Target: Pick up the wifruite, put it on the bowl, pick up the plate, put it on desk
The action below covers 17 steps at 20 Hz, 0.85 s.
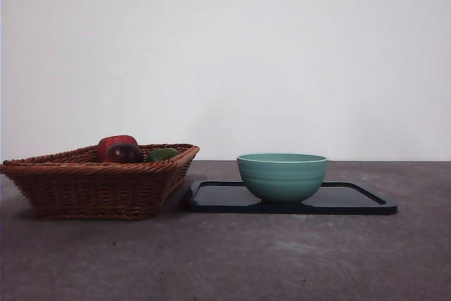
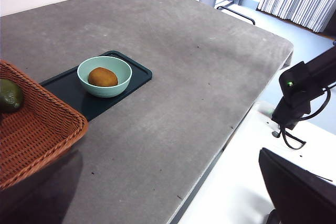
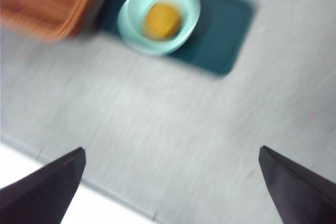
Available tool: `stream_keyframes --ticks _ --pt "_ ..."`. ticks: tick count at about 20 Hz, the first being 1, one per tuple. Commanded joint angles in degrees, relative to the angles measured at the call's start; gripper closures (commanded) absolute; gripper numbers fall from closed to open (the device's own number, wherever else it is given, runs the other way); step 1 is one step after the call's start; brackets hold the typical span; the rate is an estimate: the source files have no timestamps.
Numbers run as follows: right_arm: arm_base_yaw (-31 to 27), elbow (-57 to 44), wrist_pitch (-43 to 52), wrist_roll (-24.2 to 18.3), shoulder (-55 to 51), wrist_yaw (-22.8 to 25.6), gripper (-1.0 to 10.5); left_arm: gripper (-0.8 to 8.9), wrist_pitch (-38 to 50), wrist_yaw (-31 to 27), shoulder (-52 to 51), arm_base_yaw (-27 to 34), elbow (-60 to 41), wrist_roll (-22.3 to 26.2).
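The wifruite [image 2: 102,77], round and orange-brown, lies inside the mint-teal bowl [image 2: 123,72]. The bowl [image 1: 282,174] stands on a black rectangular plate [image 1: 352,199] on the grey desk [image 1: 246,259], and its wall hides the fruit in the front view. My right gripper [image 3: 172,149] hovers open high above the desk's near edge, looking down on the wifruite [image 3: 163,20], the bowl [image 3: 189,3] and the plate [image 3: 226,35]. My left gripper [image 2: 168,153] is open too, held high and off to the side, with the plate [image 2: 68,85] far from it. Neither holds anything.
A brown wicker basket [image 1: 91,181] stands just left of the plate, holding a dark red fruit [image 1: 123,151] and a green fruit [image 1: 163,154]. The basket [image 2: 37,124] is also in the left wrist view. The right arm [image 2: 299,93] hangs beyond the desk's edge.
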Motion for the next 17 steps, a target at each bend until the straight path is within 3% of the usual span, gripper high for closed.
stream_keyframes --ticks 1,8,17 --pt "1.51 -5.73 1.51 3.72 -8.37 -0.13 4.0 1.88 1.7 0.02 0.02 -0.59 0.39 -0.13" --pt "1.68 -15.76 1.84 5.64 -30.03 -0.13 4.0 1.88 1.88 0.02 0.02 -0.59 0.39 -0.11" --pt "1.68 -16.02 4.63 5.44 -32.59 -4.68 4.0 1.88 3.41 0.0 0.57 -0.59 0.39 -5.03"
